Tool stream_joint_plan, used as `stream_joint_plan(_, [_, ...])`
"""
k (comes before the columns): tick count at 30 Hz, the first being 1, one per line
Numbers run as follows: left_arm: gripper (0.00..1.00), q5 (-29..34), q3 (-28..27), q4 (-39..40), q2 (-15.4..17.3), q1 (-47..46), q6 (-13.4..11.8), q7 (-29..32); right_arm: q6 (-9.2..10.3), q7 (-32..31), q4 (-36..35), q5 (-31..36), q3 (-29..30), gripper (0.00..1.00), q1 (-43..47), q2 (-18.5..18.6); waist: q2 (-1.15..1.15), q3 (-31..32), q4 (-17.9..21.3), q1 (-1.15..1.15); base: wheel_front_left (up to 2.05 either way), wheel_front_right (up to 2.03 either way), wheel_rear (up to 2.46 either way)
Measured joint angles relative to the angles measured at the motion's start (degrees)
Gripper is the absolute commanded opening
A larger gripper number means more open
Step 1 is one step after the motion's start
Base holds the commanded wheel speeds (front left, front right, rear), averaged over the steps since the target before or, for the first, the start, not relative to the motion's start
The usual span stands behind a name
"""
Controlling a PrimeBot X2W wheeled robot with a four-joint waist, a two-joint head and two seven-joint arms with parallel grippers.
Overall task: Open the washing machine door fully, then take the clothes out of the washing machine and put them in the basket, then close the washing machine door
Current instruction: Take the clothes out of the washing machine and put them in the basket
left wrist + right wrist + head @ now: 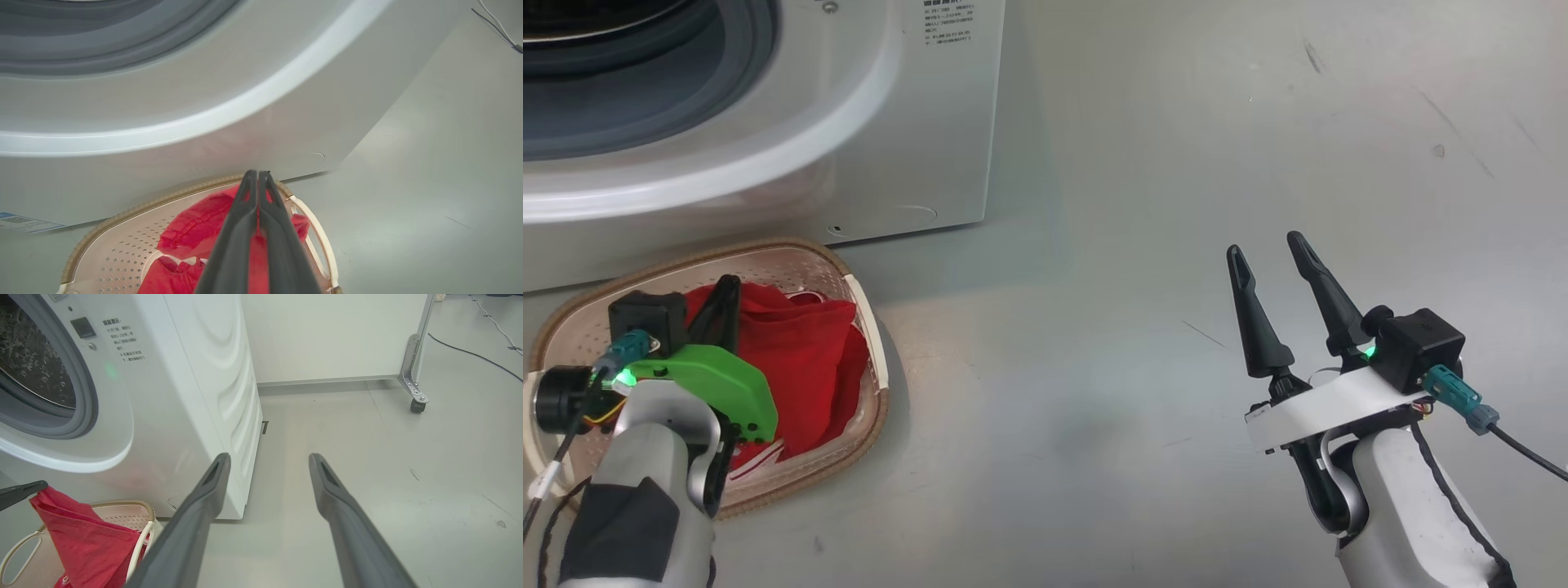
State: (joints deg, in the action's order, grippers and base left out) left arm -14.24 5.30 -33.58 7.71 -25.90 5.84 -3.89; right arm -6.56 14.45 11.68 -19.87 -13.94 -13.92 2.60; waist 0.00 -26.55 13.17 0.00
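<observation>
Head view, from the left: the small cream plastic basket (768, 249) with a brown rim sits by the big white washing machine (890, 122). Soft, light, bright red clothes (805, 359) lie in it; grab a bunched fold. The left gripper (727, 286) is pinched tight on them. The right gripper (1264, 243) stands wide apart, empty.

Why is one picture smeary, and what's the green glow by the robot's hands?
Left wrist view: the washing machine looks soft, blurred. Head view: green lamps glow behind the left gripper, gripping the clothes, and right gripper. Right wrist view: sharp, green glint on the machine.
</observation>
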Motion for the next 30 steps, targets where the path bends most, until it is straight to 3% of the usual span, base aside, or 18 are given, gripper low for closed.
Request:
stream_joint_plan(12, [0.00,1.33,-1.22,-5.41,2.37,-3.45,-1.36,0.27,0.18,0.00,-0.65,0.88,1.32,1.00,-0.98,0.01,0.00,-5.20,0.80,0.00,0.00,0.00,0.00])
stream_joint_plan(30, [0.00,-2.23,-6.75,-16.08,2.22,-7.04,-3.80,-2.25,0.18,0.01,-1.08,2.85,1.76,1.00,-2.30,0.98,0.00,-8.38,-1.44,0.00,0.00,0.00,0.00])
